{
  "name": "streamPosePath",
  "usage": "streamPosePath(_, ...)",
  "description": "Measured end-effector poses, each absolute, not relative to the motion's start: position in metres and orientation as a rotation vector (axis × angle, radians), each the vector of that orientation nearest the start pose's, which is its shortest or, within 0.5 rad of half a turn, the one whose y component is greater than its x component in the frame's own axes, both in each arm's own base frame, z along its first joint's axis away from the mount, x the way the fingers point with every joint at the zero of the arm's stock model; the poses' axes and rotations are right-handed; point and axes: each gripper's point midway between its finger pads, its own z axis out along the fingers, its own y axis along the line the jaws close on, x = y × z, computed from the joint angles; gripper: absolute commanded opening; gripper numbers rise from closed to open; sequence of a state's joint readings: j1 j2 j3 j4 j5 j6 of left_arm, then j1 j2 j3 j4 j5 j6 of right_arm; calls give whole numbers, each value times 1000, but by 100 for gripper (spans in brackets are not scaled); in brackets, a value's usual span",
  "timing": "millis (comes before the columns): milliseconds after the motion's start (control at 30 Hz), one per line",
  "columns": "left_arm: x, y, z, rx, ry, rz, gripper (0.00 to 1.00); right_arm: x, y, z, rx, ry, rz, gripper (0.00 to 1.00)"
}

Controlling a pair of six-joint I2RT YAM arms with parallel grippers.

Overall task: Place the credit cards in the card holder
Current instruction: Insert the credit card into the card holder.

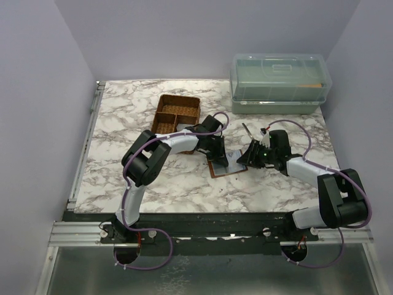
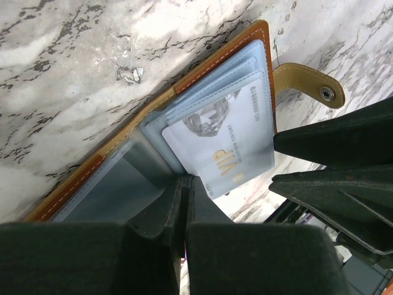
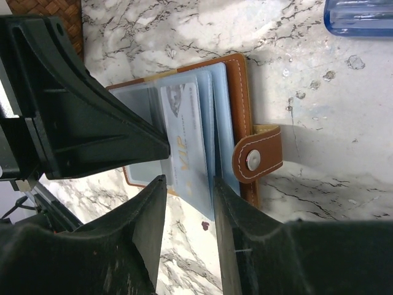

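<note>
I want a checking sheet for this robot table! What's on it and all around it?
Surface: marble-patterned table.
Job's things: card holder lies open; a pale VIP card sits partly in a clear sleeve.
Clutter: brown divided basket, lidded plastic box, thin dark stick.
Grippers: left gripper shut at the sleeves; right gripper has fingers either side of the card, grip unclear.
Cables: purple cables along both arms.
Surroundings: plain pale walls.

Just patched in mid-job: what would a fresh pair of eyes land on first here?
First, the open brown leather card holder with clear plastic sleeves, lying mid-table where both arms meet. A pale card with gold VIP lettering sticks partway out of a sleeve, between the parted fingers of the right gripper. The shut left gripper appears to press on the holder's other half.
</note>
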State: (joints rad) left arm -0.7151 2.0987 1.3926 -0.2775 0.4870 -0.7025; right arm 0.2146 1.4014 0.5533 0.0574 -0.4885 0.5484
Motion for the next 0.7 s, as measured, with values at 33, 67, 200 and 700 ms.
streamPosePath(33, 287, -389, 31, 229, 2805, -1082, 0, 282, 165, 49, 159, 2440, 935, 41)
streamPosePath(67, 287, -389, 30, 229, 2806, -1082, 0, 282, 165, 49, 160, 2442, 934, 41)
streamPosePath(200, 287, -389, 30, 229, 2805, -1084, 0, 282, 165, 48, 161, 2445, 933, 43)
streamPosePath(700, 286, -390, 30, 235, 2799, -1102, 0, 275, 162, 52, 154, 2456, 915, 46)
